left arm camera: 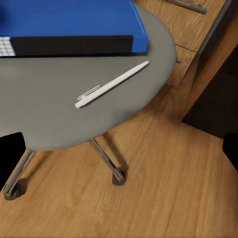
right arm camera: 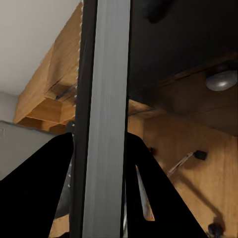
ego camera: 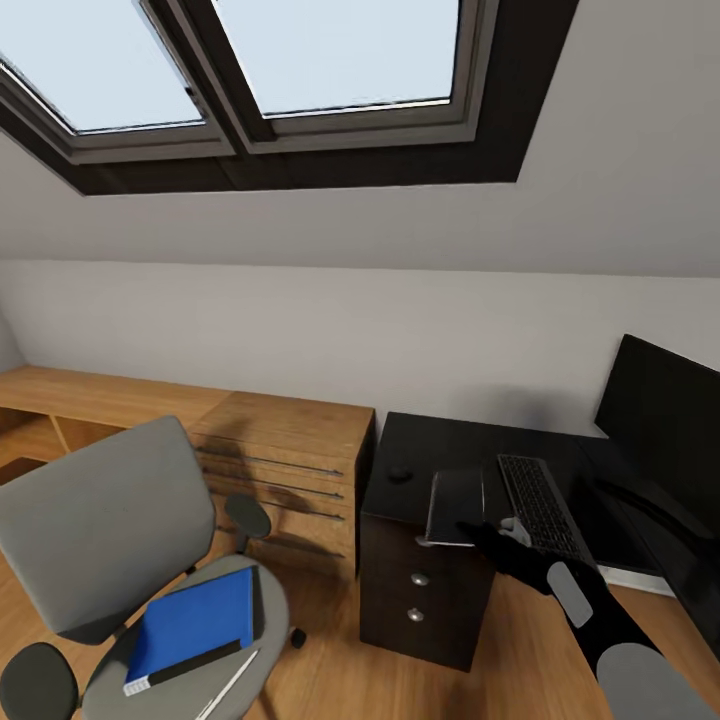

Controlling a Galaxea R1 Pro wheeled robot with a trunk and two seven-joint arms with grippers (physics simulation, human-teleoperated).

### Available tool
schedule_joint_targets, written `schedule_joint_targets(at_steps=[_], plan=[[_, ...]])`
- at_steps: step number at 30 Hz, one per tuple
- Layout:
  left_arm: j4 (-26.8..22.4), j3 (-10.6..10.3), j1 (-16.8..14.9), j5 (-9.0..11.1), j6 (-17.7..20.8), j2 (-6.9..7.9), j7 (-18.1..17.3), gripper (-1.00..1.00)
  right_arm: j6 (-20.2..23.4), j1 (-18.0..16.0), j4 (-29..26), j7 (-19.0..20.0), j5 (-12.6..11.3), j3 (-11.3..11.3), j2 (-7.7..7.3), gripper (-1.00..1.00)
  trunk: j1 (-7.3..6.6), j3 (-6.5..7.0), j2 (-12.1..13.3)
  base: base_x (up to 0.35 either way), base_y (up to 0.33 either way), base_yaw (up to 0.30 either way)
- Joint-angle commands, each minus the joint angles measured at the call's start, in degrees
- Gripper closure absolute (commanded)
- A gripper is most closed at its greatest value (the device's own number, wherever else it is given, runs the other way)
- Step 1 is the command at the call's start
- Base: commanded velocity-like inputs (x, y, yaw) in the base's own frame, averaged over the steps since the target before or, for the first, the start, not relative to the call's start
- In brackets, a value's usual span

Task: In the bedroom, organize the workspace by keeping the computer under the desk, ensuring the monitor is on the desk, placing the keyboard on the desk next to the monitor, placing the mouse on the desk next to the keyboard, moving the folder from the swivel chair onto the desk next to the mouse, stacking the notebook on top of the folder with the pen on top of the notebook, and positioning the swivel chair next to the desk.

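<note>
The grey swivel chair (ego camera: 95,530) stands at the lower left, with the blue folder (ego camera: 195,622) and the white pen (ego camera: 228,685) lying on its seat. My left gripper (left arm camera: 120,151) hangs open over the seat's front edge, near the pen (left arm camera: 111,84) and the folder (left arm camera: 69,25). On the black desk (ego camera: 450,445) lie the mouse (ego camera: 400,474) and the keyboard (ego camera: 540,505); the monitor (ego camera: 665,420) stands at the right. My right gripper (ego camera: 487,530) is shut on the dark notebook (ego camera: 455,500), held tilted above the desk's front edge. The notebook's edge (right arm camera: 104,124) runs between the fingers (right arm camera: 44,188). The computer is out of view.
A light wooden dresser (ego camera: 285,460) stands between chair and desk. The desk's drawer unit (ego camera: 420,600) has round silver knobs (right arm camera: 220,79). The chair's chrome base (left arm camera: 106,161) spreads over the wooden floor (left arm camera: 163,188). A sloped skylight (ego camera: 300,70) is overhead.
</note>
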Motion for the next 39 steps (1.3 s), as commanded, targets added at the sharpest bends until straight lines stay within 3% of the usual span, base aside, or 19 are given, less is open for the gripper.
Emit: schedule_joint_targets(at_steps=[1, 6, 9, 39], plan=[[0.0, -0.4, 0.0, 0.6, -0.1, -0.01, -0.3, -1.0, 1.3, 0.0, 0.4, 0.1, -1.3, -1.0, -0.07, 1.0, 0.01, -0.08, -0.1, 0.007, 0.0, 0.0], [0.0, -0.4, 0.0, 0.6, -0.1, -0.07, -0.3, -1.0, 4.2, 0.0, 1.0, 0.1, -5.6, -3.8, -0.58, 1.0, 0.01, -0.08, -0.1, 0.003, 0.0, 0.0], [0.0, -0.4, 0.0, 0.6, -0.1, -0.07, -0.3, -1.0, 4.8, 0.0, 1.1, 0.1, -6.3, -4.3, -0.8, 1.0, 0.01, -0.08, -0.1, 0.0, 0.0, 0.0], [0.0, -0.4, 0.0, 0.6, -0.1, -0.08, -0.3, -1.0, 4.9, 0.0, 1.1, 0.8, -6.8, -4.6, -0.86, 1.0, 0.01, -0.08, -0.1, 0.0, 0.0, 0.0]])
